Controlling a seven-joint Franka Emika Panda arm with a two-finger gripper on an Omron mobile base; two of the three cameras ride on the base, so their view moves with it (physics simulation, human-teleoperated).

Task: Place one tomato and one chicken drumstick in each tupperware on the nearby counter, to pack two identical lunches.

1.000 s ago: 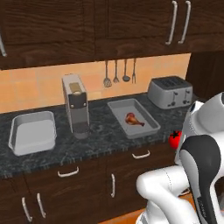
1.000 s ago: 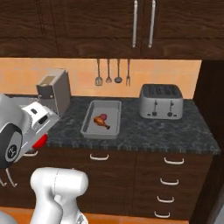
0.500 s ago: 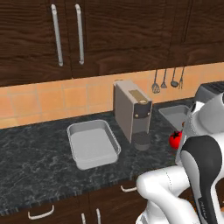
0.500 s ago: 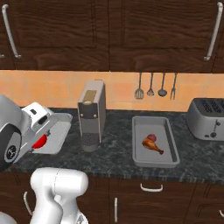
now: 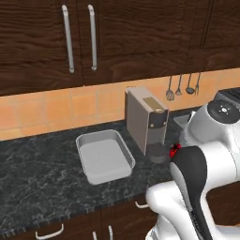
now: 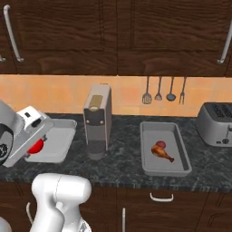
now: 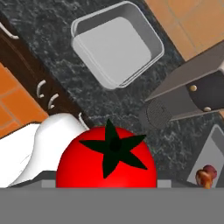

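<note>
In the left base view the white arm hides most of the small round red tomato, a sliver showing beside the tall beige-grey coffee machine; the empty shallow light grey tupperware sits left on the black marbled counter.

Right base view: the gripper clasps the tomato in front of the near tray; a brown chicken drumstick lies in the right tray.

Hand view: the glossy tomato, star-shaped green stem up, is cut off below.

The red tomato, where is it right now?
The tomato is held in the gripper, up in the air in front of the counter, between the empty tupperware and the coffee machine.
</note>
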